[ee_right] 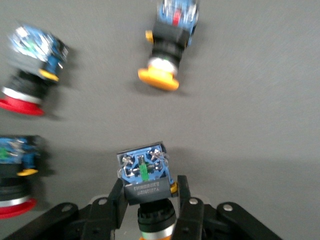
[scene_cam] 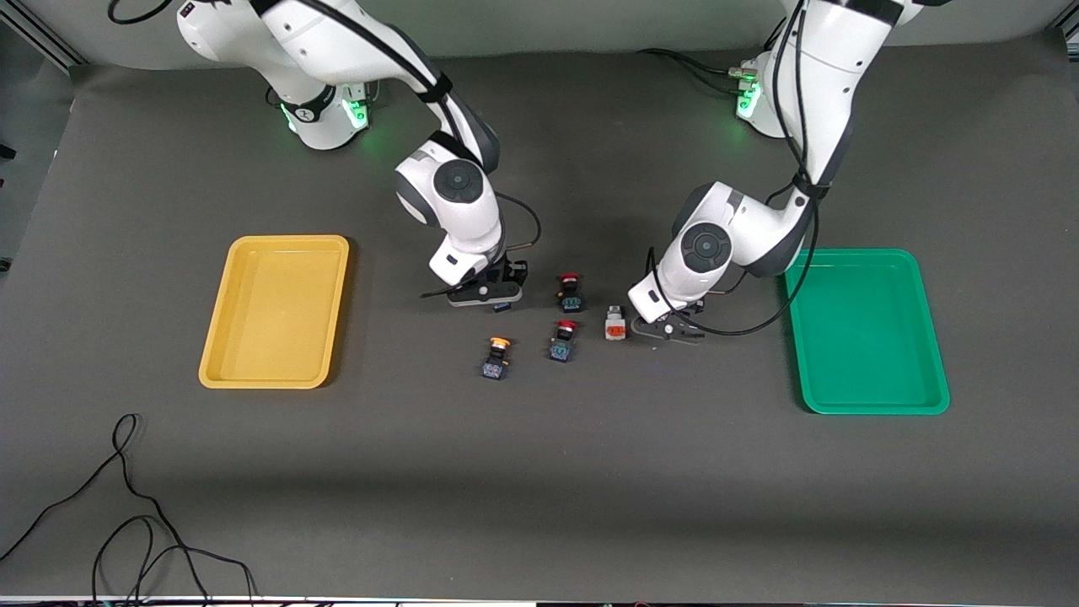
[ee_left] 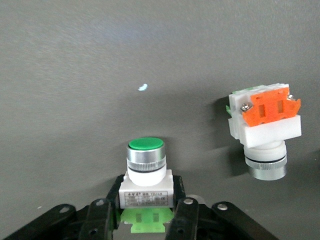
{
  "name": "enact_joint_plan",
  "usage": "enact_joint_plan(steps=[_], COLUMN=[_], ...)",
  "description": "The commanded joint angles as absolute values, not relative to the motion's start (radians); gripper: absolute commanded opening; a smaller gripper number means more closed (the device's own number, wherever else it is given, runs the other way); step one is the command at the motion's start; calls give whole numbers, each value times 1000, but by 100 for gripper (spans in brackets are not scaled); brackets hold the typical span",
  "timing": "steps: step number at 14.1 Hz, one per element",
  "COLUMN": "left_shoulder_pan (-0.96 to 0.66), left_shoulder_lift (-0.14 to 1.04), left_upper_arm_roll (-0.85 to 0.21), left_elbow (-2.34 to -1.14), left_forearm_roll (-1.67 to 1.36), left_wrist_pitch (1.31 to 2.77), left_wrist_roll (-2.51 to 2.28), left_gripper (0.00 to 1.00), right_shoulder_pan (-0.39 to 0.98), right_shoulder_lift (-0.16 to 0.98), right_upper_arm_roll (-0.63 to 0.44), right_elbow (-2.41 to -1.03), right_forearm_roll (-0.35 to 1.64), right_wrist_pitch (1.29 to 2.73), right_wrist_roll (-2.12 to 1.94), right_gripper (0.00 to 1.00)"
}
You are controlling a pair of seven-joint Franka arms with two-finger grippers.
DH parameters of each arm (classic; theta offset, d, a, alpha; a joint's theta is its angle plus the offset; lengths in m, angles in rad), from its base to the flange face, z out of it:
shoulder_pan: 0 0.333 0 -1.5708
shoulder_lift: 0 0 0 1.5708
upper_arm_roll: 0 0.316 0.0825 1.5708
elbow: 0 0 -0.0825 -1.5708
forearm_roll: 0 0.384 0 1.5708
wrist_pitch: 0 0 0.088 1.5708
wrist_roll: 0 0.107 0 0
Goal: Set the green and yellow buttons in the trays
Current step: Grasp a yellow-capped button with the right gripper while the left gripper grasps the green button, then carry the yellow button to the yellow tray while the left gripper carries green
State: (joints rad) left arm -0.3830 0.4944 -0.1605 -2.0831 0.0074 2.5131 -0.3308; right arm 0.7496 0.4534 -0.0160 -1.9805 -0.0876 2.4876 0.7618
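Two trays sit on the table (scene_cam: pixel 539 506): the yellow tray (scene_cam: pixel 221 337) toward the right arm's end, the green tray (scene_cam: pixel 927 337) toward the left arm's end, both lying lengthwise toward the front camera. Between them are the buttons.

The right gripper (ee_right: pixel 149 207) is low over the table between the trays, its fingers closed on the black body of a yellow-capped button (ee_right: pixel 145 180), terminal end pointing away from the wrist; only the right wrist view shows this grip. The left gripper (ee_left: pixel 145 212) is down beside the green tray, clamped on the white body of a green-capped button (ee_left: pixel 145 170), cap pointing away from the wrist.

Loose on the table: one more yellow-capped button (scene_cam: pixel 496 357), two red-capped buttons (scene_cam: pixel 571 292) (scene_cam: pixel 563 341), and one white button with an orange block (scene_cam: pixel 615 324).
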Motion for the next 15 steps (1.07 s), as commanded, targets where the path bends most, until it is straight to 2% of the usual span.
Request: enact_joint_plan(steps=[1,4,6,8,10,12,15], left_shoulder_pan=[-358,-285,-249,-178,-100,30,175], left_shoulder_lift=[401,295,247,229,227,232,253], left_upper_arm_roll=[-146,-147,-132,-127,-126,-126,-126], left_elbow=[-2074,-1970,-1864,-1772,-1740,-1744,-1804], left_forearm_roll=[11,11,15,20,93,110,112], left_wrist_pitch=[2378,2080,1891,1788,1759,1793,1908], left_wrist_roll=[-339,-340,-338,-316,-220,-58,130], left_gripper=[0,0,0,0,0,0,0], right_shoulder_pan=[741,739,739,741,741,741,742], right_shoulder_lift=[373,330,270,200,106,20,-23], right_upper_arm_roll=[-46,-104,-188,-294,-418,-555,-766], right_elbow=[-1847,-1741,-1764,-1830,-1928,-2017,-2132], right_forearm_roll=[-100,-77,-54,-38,-37,-35,-25], right_wrist_pitch=[2236,2042,2031,2031,2037,2043,2112], right_wrist_roll=[746,684,625,550,445,298,25], right_gripper=[24,24,24,24,24,24,24])
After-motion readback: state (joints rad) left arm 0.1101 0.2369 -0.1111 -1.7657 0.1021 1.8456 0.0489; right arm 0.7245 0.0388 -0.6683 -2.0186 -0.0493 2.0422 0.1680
